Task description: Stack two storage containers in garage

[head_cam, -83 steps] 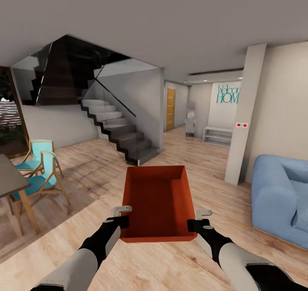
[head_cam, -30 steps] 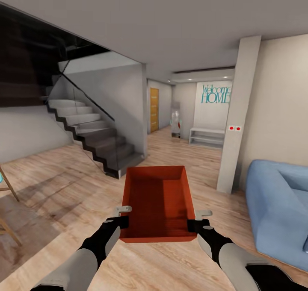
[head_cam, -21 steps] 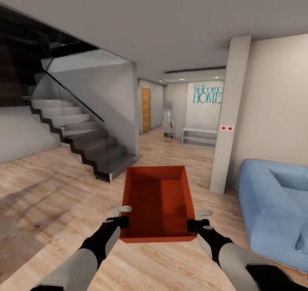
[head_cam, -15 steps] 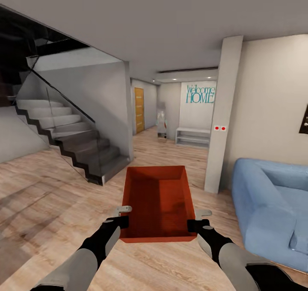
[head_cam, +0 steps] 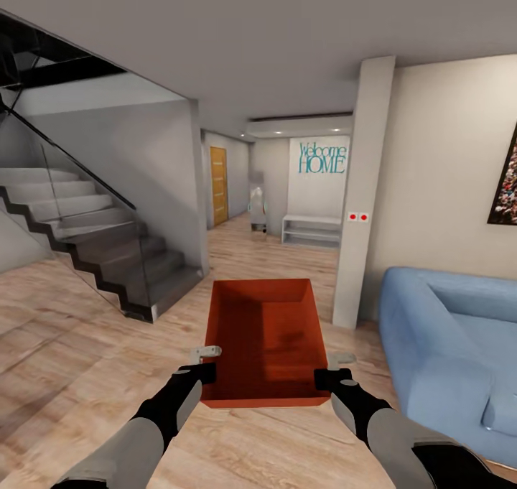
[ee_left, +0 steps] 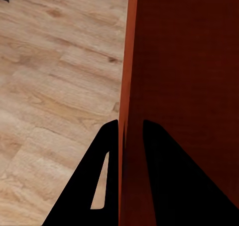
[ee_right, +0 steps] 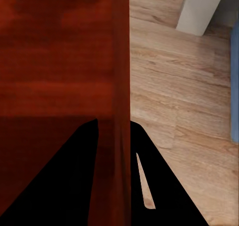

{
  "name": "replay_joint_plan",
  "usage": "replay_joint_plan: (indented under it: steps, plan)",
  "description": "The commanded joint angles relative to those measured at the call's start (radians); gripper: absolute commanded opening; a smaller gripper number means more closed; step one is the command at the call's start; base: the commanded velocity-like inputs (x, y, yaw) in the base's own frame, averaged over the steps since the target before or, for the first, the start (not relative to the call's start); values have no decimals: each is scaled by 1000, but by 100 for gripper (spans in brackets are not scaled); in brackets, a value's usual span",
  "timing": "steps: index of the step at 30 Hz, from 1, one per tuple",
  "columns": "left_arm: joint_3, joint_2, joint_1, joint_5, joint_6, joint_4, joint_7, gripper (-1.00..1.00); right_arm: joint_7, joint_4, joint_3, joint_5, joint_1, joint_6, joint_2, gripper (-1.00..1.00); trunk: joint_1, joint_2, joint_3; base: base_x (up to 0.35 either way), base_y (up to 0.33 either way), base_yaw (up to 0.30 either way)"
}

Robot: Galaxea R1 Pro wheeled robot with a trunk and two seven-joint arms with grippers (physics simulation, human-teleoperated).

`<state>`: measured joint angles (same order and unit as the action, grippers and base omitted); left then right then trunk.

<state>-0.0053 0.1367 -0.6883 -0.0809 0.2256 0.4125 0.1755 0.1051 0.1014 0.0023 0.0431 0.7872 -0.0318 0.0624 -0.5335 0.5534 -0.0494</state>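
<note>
Head cam fwd/down over container [head_cam: 264, 342]; wrist cams close on its walls.

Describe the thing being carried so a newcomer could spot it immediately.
Start at the blue sofa on the light wood-plank floor. Beside it, mid-air, is an open orange-red rectangular bin, the largest red object, its side walls clamped by the left hand and right hand.

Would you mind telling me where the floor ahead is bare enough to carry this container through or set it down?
Bare wood floor spreads between the staircase and the storage container. A free lane runs ahead between the staircase wall and the pillar toward the hallway. It is crowded on the side of the right gripper, where the blue sofa stands close.
</note>
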Motion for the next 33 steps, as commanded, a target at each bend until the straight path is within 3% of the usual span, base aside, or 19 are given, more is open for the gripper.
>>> replay_joint_plan:
  steps: [1,33]
  plan:
    - [-8,-22,1,7,8,0,32,-100,1,4,-37,3,1,-2,1,-100,-1,1,0,323,0,-1]
    - [-8,-23,1,7,8,0,32,-100,1,4,-38,3,1,-4,0,-100,-1,1,0,323,0,0]
